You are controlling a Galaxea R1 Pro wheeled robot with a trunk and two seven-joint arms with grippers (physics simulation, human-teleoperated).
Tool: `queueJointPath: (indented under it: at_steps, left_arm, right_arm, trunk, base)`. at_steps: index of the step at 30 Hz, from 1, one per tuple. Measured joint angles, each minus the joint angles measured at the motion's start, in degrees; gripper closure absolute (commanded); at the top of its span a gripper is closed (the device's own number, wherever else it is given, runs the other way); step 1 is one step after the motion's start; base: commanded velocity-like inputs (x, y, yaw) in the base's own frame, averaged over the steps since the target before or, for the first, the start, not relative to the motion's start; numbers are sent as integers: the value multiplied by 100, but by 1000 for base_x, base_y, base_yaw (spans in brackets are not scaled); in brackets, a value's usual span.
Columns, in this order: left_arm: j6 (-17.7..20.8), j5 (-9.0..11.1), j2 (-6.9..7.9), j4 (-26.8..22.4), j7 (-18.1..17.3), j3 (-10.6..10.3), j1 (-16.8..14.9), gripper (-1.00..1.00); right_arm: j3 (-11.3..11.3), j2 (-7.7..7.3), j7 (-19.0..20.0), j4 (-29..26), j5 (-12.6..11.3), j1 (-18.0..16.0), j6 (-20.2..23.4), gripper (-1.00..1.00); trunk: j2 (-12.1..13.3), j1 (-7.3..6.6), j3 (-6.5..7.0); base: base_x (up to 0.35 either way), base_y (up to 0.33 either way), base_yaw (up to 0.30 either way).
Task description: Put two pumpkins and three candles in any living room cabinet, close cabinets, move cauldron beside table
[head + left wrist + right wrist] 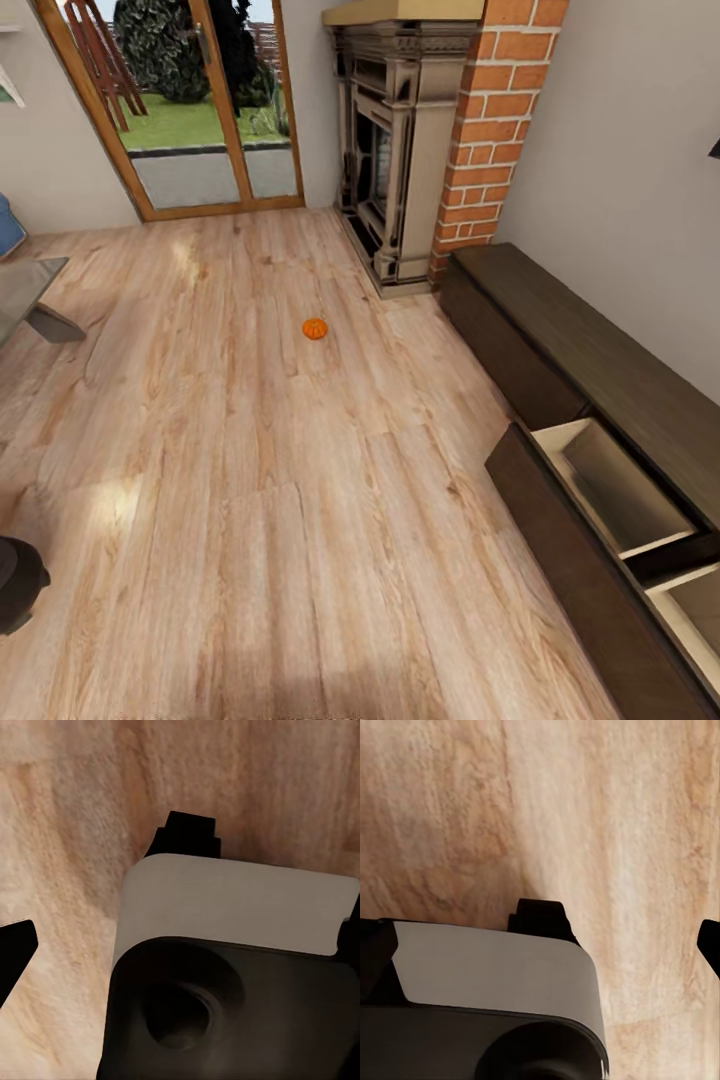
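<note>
Head view: a round black cauldron [18, 583] is seen at the near left edge on the pale wood plank floor [250, 500]. At near right, the long dark brown wood cabinet [600, 350] has two pale-lined drawers [620, 490] pulled open. Further out, a small orange ribbed pumpkin [315, 328] lies alone mid-floor. A glass-topped table corner [25, 285] sits far left; a brick fireplace [420, 140] is beyond. Spread of either claw is wide in the wrist views.
</note>
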Motion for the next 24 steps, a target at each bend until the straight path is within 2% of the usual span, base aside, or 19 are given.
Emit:
queueJointPath:
  at_steps: [13,24]
  left_arm:
    - [-1,0,0,0,0,0,0,-100]
    - [-6,0,0,0,0,0,0,-100]
  right_arm:
    - [0,0,0,-3,0,0,-3,-100]
    - [0,-1,0,-6,0,0,-9,-100]
  trunk:
    - [0,0,-83]
    - [0,0,-29]
  base:
    - [0,0,203]
    - [0,0,173]
